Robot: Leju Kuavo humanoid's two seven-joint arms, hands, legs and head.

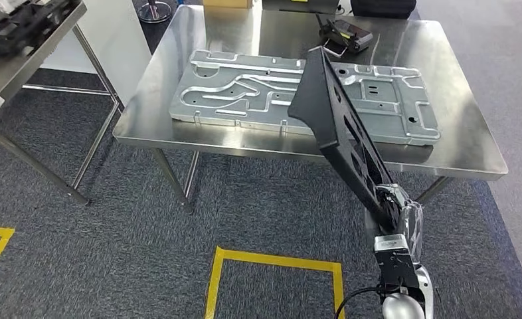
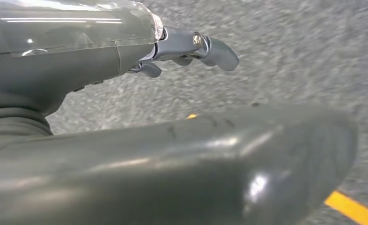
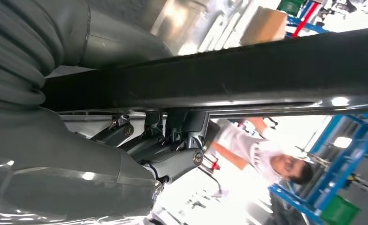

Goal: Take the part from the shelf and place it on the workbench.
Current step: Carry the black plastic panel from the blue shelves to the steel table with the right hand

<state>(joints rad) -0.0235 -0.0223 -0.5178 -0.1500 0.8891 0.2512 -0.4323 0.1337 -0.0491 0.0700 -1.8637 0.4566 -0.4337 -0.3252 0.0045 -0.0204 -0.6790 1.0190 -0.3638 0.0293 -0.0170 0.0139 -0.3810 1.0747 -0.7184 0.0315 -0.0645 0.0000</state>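
A long black plastic part (image 1: 338,126) slants up from my right hand (image 1: 392,206), which grips its lower end; its wide top end hangs over the front of the steel workbench (image 1: 245,143). In the right wrist view the same black part (image 3: 247,75) runs across the frame, with my right hand's dark fingers (image 3: 168,136) wrapped under it. My left hand (image 2: 187,51) hangs over grey carpet, its fingers loosely curled and holding nothing.
A large silver stamped metal panel (image 1: 258,93) lies flat on the workbench, with a black controller (image 1: 345,33) behind it. A second steel table (image 1: 19,66) at the far left carries black parts. Yellow floor tape (image 1: 271,266) marks the carpet. A person in white (image 3: 261,154) stands beyond.
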